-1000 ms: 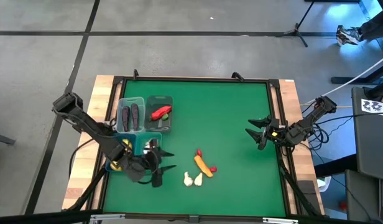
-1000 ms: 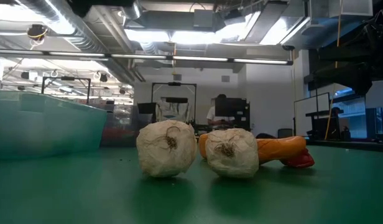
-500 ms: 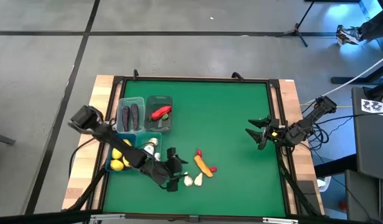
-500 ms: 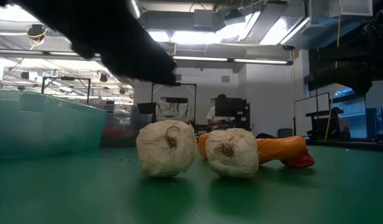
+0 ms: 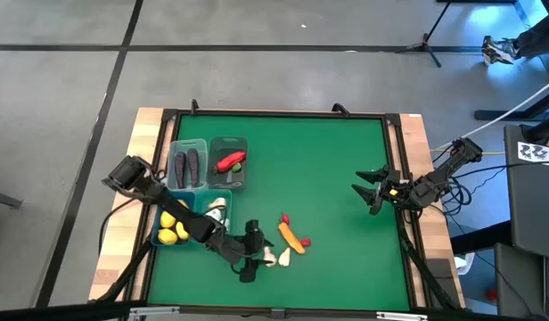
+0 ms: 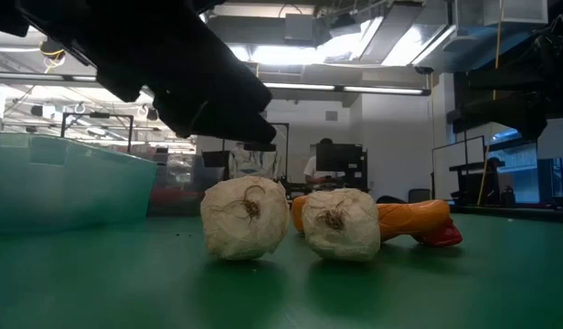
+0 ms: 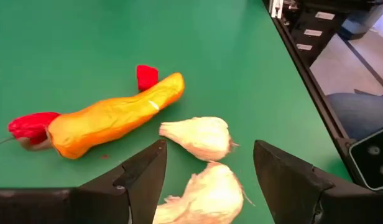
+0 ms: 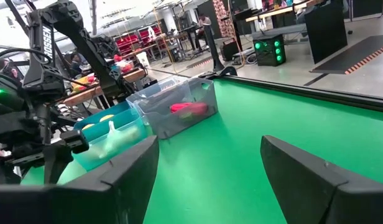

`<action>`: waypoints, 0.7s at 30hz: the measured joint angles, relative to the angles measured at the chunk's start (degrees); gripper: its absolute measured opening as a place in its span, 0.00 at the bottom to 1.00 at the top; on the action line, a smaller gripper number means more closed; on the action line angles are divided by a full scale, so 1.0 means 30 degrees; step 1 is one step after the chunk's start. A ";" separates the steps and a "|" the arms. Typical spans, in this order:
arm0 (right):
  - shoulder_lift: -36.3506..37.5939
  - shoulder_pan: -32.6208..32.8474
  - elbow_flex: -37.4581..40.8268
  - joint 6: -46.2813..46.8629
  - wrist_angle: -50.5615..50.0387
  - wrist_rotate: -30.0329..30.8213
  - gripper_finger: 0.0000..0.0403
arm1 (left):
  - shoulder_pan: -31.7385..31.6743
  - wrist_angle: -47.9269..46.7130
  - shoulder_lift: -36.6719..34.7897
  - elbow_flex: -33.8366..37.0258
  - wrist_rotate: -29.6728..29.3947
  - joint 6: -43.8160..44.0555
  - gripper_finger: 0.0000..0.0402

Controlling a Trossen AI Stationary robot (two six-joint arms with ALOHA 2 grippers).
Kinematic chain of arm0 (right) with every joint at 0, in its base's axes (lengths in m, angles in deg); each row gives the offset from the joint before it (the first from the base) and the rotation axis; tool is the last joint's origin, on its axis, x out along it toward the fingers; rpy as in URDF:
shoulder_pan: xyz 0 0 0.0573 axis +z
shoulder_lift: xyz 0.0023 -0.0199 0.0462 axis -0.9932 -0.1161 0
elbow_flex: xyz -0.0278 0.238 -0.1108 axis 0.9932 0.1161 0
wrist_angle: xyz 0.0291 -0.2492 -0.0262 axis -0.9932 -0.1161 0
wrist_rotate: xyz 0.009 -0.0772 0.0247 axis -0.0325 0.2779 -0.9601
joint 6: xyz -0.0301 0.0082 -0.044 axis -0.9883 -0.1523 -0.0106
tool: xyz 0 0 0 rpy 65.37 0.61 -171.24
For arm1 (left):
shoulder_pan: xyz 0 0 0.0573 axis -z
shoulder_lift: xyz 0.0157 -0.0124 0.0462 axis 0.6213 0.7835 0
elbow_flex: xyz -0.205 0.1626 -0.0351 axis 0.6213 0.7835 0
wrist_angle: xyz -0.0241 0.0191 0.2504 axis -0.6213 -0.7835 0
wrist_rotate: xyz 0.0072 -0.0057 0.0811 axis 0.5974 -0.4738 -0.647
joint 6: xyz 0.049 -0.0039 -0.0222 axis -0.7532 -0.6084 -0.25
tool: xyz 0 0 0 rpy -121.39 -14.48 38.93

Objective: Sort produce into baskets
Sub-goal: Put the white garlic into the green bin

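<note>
Bins [image 5: 208,169]: eggplants [image 5: 188,163], pepper [image 5: 230,161], lemons [image 5: 170,229], garlic [image 5: 217,208].
Mat [image 5: 328,169]: orange pepper beside bins.
Left gripper [image 7: 207,186]: apart, empty.
Right gripper [image 5: 371,191]: apart.

From my station the table [image 5: 328,169] shows a green mat framed in black rails on a light wooden top; it stands on a grey concrete floor [image 5: 257,80] crossed by dark seams; a tripod foot [image 5: 428,43] sits on the floor past the far right corner; a white cable [image 5: 524,107] runs along the right side. Across the table I see a workshop with exposed ducts and bright ceiling light panels [image 6: 291,53]; a person [image 6: 320,164] stands at a monitor in the distance; a dark cabinet with green lights [image 8: 269,48] stands on the floor beyond.
</note>
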 joint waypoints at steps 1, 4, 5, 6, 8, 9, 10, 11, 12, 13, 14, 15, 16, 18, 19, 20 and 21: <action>0.0000 0.0006 0.0000 0.0000 0.0000 0.0000 0.70 | 0.0061 0.0000 0.0006 0.0000 0.0004 0.0028 0.59; -0.0005 0.0002 -0.0005 0.0000 0.0000 0.0000 0.70 | 0.0145 -0.0008 0.0006 0.0000 -0.0002 0.0026 0.59; -0.0002 -0.0001 -0.0003 0.0000 0.0000 0.0000 0.70 | 0.0152 -0.0065 0.0006 0.0000 -0.0002 -0.0045 0.59; 0.0000 0.0003 0.0000 0.0000 0.0000 0.0000 0.70 | 0.0148 -0.0076 0.0006 0.0000 -0.0001 -0.0052 0.59; -0.0002 0.0006 0.0000 0.0000 0.0000 0.0000 0.70 | 0.0144 -0.0041 0.0066 0.0000 -0.0002 -0.0094 0.59; -0.0003 0.0000 -0.0004 0.0000 0.0000 0.0000 0.70 | 0.0144 0.0215 0.0239 0.0000 -0.0022 -0.0135 0.59; -0.0004 0.0006 -0.0003 0.0000 0.0000 0.0000 0.70 | 0.0152 0.0402 0.0473 0.0000 -0.0009 -0.0259 0.59; -0.0007 0.0006 0.0000 0.0000 0.0000 -0.0007 0.70 | 0.0193 0.0596 0.0802 0.0000 0.0009 -0.0380 0.59; 0.0000 0.0006 0.0000 0.0000 0.0000 0.0000 0.70 | 0.0203 0.1075 0.1171 0.0007 0.0075 -0.0408 0.59; -0.0006 0.0005 -0.0006 0.0000 0.0000 -0.0006 0.70 | 0.0203 0.1486 0.1533 0.0007 0.0247 -0.0423 0.59; -0.0007 0.0001 -0.0005 0.0000 0.0005 -0.0007 0.70 | 0.0203 0.1731 0.1826 0.0010 0.0370 -0.0436 0.59; -0.0007 0.0006 -0.0007 0.0000 0.0004 -0.0007 0.70 | 0.0203 0.2062 0.2091 0.0015 0.0389 -0.0415 0.59; -0.0007 0.0002 -0.0003 0.0000 0.0003 -0.0007 0.70 | 0.0203 0.2449 0.2338 0.0015 0.0401 -0.0366 0.59; -0.0006 0.0006 0.0000 0.0023 0.0000 -0.0007 0.70 | 0.0203 0.2795 0.2691 0.0015 0.0429 -0.0366 0.59; -0.0001 -0.0001 -0.0003 0.0033 0.0007 -0.0017 0.70 | 0.0203 0.2856 0.2796 0.0015 0.0457 -0.0359 0.59; -0.0007 0.0006 -0.0007 0.0036 0.0007 -0.0050 0.70 | 0.0203 0.2836 0.2811 0.0015 0.0465 -0.0352 0.59; -0.0007 0.0005 0.0000 0.0042 0.0007 -0.0051 0.70 | 0.0203 0.2835 0.2811 0.0015 0.0465 -0.0367 0.59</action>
